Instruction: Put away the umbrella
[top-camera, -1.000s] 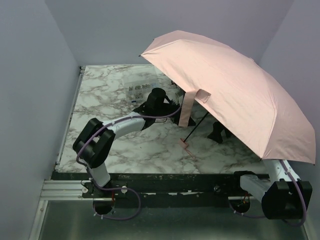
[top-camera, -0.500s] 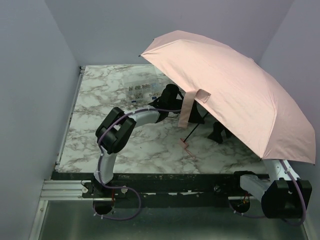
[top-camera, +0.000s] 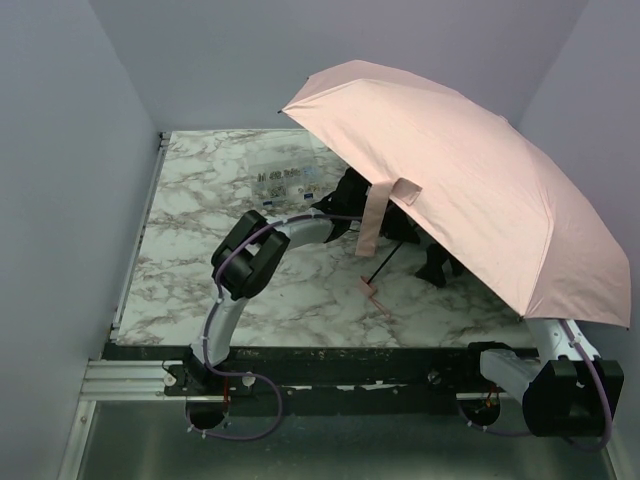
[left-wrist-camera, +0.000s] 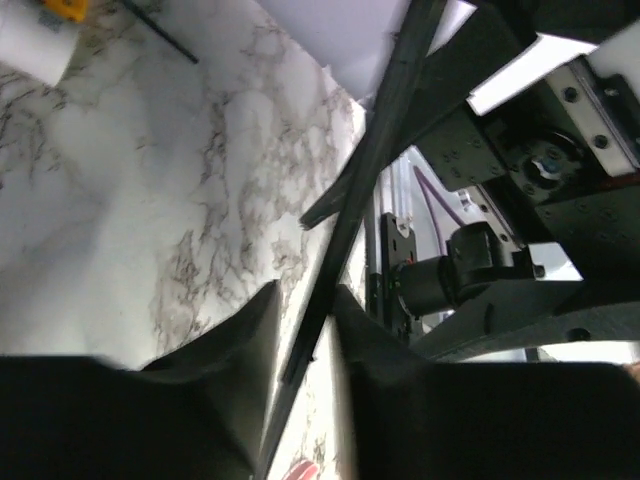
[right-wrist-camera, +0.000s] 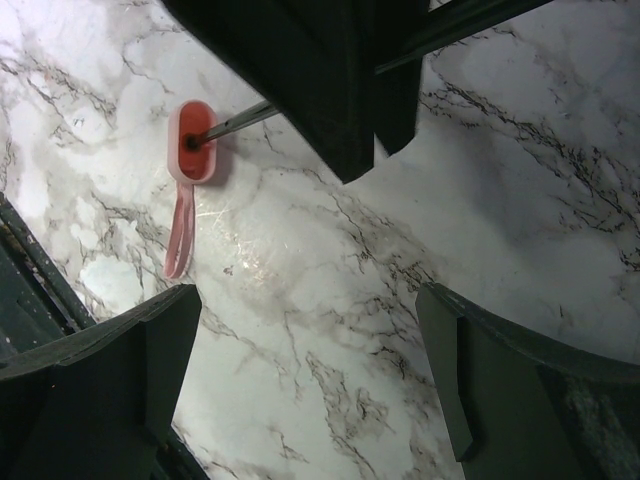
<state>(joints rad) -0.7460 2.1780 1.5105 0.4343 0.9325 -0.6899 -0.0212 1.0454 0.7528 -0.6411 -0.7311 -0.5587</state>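
Standing open, the pale pink umbrella (top-camera: 440, 160) covers the right side of the marble table (top-camera: 200, 200), its black shaft (left-wrist-camera: 350, 200) slanting down to the pink handle (right-wrist-camera: 192, 140) and strap (right-wrist-camera: 180, 235) resting on the marble. Behind it, the clear compartment box (top-camera: 283, 180) holds small parts too tiny to identify, its right end masked by the canopy (top-camera: 500, 210). Since a second ago the left arm (top-camera: 260, 250) has swung from beside the box in under the canopy. The left gripper (left-wrist-camera: 305, 310) has narrowed, its fingers (left-wrist-camera: 250, 330) just apart, flanking the shaft. The right gripper (right-wrist-camera: 310, 300) gapes wide above marble and is mostly hidden from above.
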